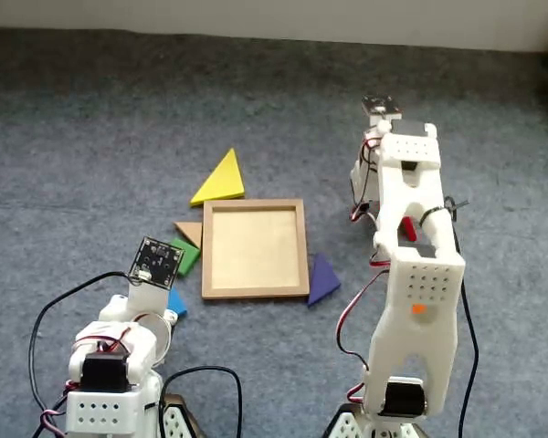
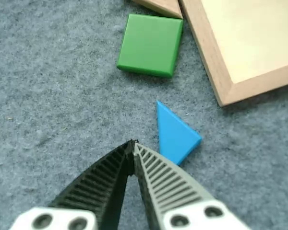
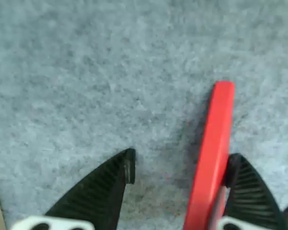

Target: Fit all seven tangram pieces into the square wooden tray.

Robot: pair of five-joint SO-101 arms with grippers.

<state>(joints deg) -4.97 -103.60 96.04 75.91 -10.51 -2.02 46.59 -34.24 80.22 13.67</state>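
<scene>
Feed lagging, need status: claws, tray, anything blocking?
Left claw shut, beside blue triangle. Right claw open, red piece on edge against one finger. Tray holds no pieces; green square close by its rim.

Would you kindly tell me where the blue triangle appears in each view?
High view: blue triangle off the tray's near left corner.
Left wrist view: beside the left end effector, before the tray corner.
Right wrist view: red piece and carpet instead.
Shared landmark: green square.

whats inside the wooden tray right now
Only the bare floor of the wooden tray shows; no piece lies in it. Nothing covers its inside in the high view. The yellow triangle and green square sit outside its rim.
</scene>
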